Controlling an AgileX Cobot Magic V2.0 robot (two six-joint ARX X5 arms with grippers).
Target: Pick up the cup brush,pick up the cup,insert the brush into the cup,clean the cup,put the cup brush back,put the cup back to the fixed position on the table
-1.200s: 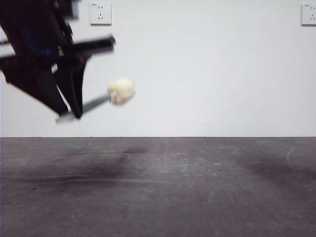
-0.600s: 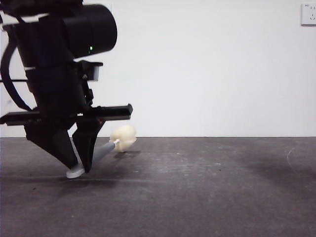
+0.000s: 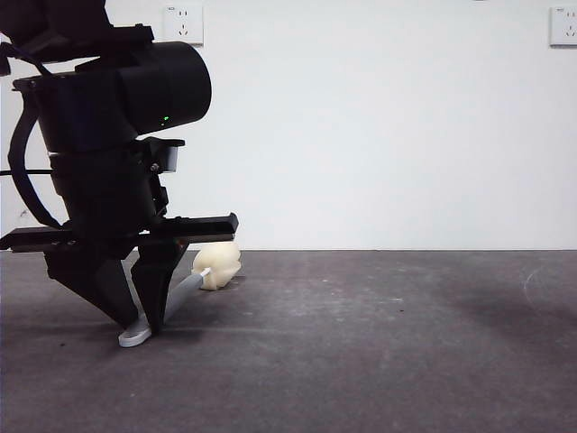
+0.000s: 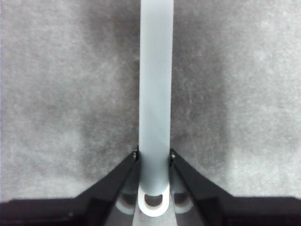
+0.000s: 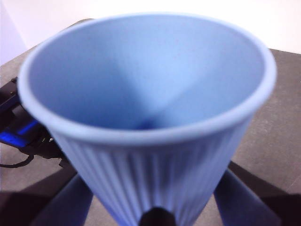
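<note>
Left gripper (image 4: 154, 157) clamps the cup brush (image 4: 156, 94) handle near its loop: stiff, light; your right gripper grasps the cup (image 5: 150, 117).

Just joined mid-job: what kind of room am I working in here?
Probably a bare lab or test bench, not a kitchen: a dark grey scuffed table, a plain white wall and wall sockets.

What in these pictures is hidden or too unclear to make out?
- Cup brush: in the front view the left gripper covers mid-handle; in the left wrist view the top edge cuts off the sponge head.
- Cup: absent from the front view; in the right wrist view it is blurred, its base cut off, partly hiding the right gripper.
</note>
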